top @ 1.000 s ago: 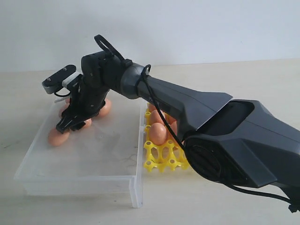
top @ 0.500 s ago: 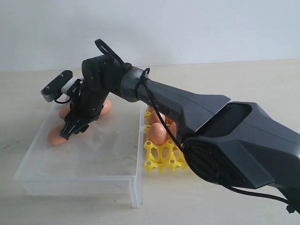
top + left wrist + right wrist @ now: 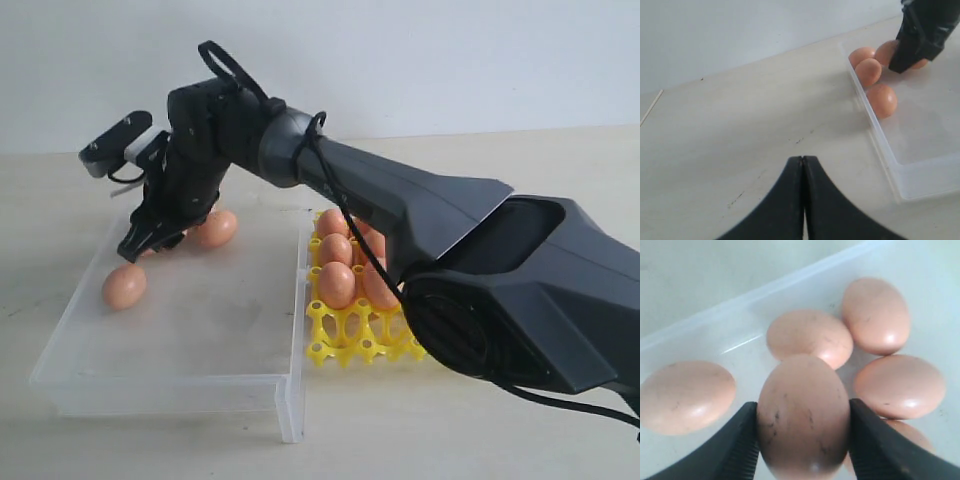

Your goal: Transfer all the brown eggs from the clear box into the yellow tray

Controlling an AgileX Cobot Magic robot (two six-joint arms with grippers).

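With one brown egg (image 3: 803,410) clamped between the fingers (image 3: 737,450) of the right gripper (image 3: 148,240), and the other eggs (image 3: 810,337) lying beyond the fingertips in the clear box (image 3: 290,390) (left gripper (image 3: 803,159) pressed shut, apparently idle), the pick is in hand; next, lift and carry to a free cup of the yellow tray (image 3: 340,345).

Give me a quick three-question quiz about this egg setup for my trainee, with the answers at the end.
1. True or false: the right gripper is shut on a brown egg.
2. The left gripper is: A open, B shut and empty, C holding an egg.
3. Fill in: in the exterior view, the yellow tray sits right of the ___.
Key: 1 true; 2 B; 3 clear box.
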